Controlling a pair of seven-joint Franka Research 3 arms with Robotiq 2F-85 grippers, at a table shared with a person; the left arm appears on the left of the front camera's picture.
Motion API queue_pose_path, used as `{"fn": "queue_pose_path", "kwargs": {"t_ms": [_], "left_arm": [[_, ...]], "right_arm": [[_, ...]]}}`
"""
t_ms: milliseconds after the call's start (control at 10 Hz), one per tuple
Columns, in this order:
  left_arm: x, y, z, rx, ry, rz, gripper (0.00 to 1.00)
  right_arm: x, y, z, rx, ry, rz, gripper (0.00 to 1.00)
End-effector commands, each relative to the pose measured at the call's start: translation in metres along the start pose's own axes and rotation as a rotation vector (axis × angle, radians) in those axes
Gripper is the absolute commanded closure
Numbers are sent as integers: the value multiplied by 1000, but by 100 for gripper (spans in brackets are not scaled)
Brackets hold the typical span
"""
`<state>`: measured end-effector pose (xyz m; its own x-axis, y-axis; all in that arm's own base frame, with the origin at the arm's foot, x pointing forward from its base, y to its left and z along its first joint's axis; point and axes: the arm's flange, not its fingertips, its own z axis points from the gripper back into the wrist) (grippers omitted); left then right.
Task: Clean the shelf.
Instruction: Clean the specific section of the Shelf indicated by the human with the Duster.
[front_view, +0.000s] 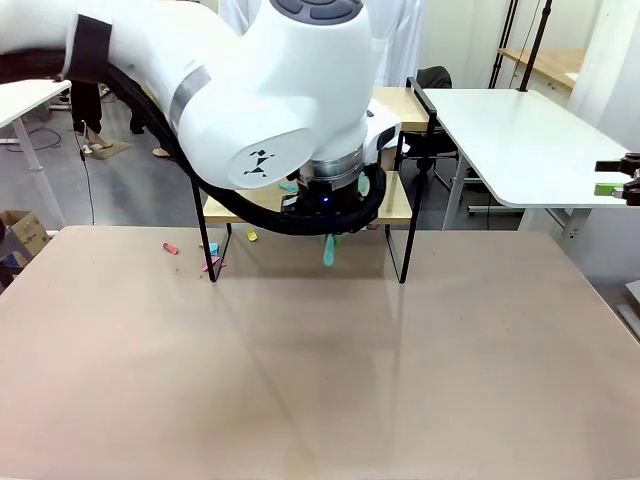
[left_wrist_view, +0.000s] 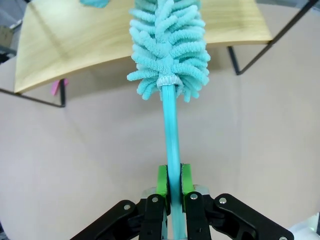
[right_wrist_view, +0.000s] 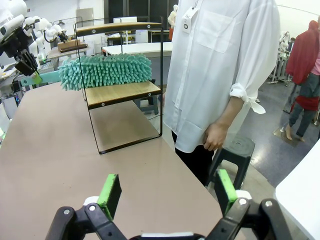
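Left gripper (left_wrist_view: 171, 181) pinches the teal duster (left_wrist_view: 170, 45) by its handle over the shelf (left_wrist_view: 75, 50) — mid-sweep, it seems; next needs a level stroke along the lower board.

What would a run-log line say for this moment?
left gripper: shut on duster handle | duster head: over shelf lower board | right gripper: open, empty | person: standing beside shelf

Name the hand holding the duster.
The left hand, shut on the duster by its handle; the right hand is open and empty.
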<state>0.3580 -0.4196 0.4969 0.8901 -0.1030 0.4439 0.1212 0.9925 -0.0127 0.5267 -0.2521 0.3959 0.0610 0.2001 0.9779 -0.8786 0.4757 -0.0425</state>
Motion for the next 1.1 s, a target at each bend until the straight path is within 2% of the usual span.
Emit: {"fn": "queue_pose_path", "kwargs": {"t_ms": [0, 500, 800, 900, 1000], "left_arm": [[-10, 19, 5, 70, 20, 61, 87], [-22, 72, 13, 229, 67, 128, 87], [-24, 104, 13, 416, 104, 164, 87], [-25, 108, 17, 504, 94, 197, 87], [-26, 105, 22, 534, 59, 195, 87]], "right_arm": [[7, 1, -2, -9, 25, -12, 0], [7, 1, -2, -9, 25, -12, 0], [7, 1, -2, -9, 25, -12, 0], [7, 1, -2, -9, 25, -12, 0], [7, 1, -2, -9, 25, -12, 0]]}}
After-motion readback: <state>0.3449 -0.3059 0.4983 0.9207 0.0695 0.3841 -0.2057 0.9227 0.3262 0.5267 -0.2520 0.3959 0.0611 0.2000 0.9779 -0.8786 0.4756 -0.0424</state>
